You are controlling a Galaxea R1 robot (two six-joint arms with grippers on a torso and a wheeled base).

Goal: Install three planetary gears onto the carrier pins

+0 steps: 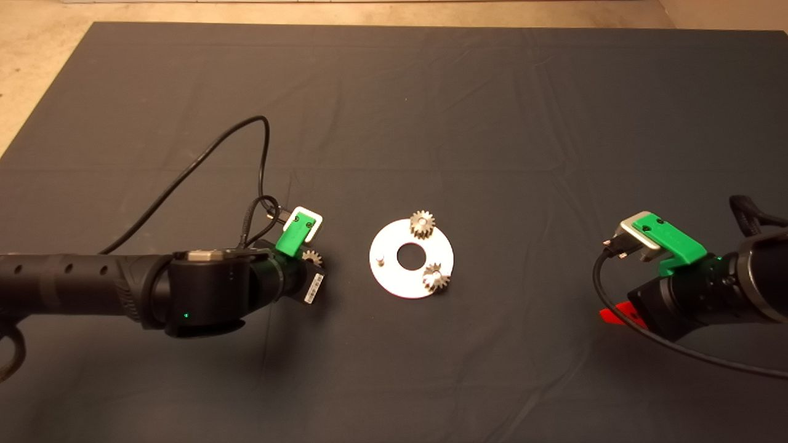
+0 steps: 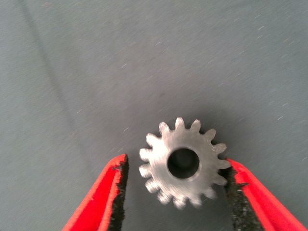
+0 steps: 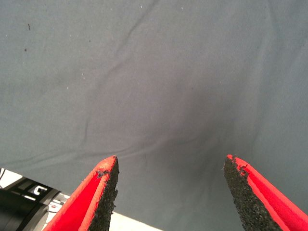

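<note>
My left gripper [image 2: 175,180] hangs low over the dark mat [image 1: 394,111], just to the left of the round white plate [image 1: 394,280] in the head view. Its fingers [image 2: 103,197] stand apart, straddling the third planetary gear [image 2: 183,162], which lies flat on the mat with its bore facing up. One pad sits at the gear's teeth on one side; the other pad stands clear of the teeth by a narrow gap, so the gear is bracketed, not clamped. In the head view this same gear [image 1: 312,257] peeks out beside the green body of the gripper.

On the plate, two gears are seated on carrier pins: one at the far edge [image 1: 422,224], one at the near right edge [image 1: 436,277]. The remaining bare pin [image 1: 381,260] stands upright on the plate's left side, facing the left gripper.

My right gripper [image 3: 171,185] waits at the right of the mat, well apart from the plate, its fingers [image 3: 103,197] spread wide over bare cloth, holding nothing
</note>
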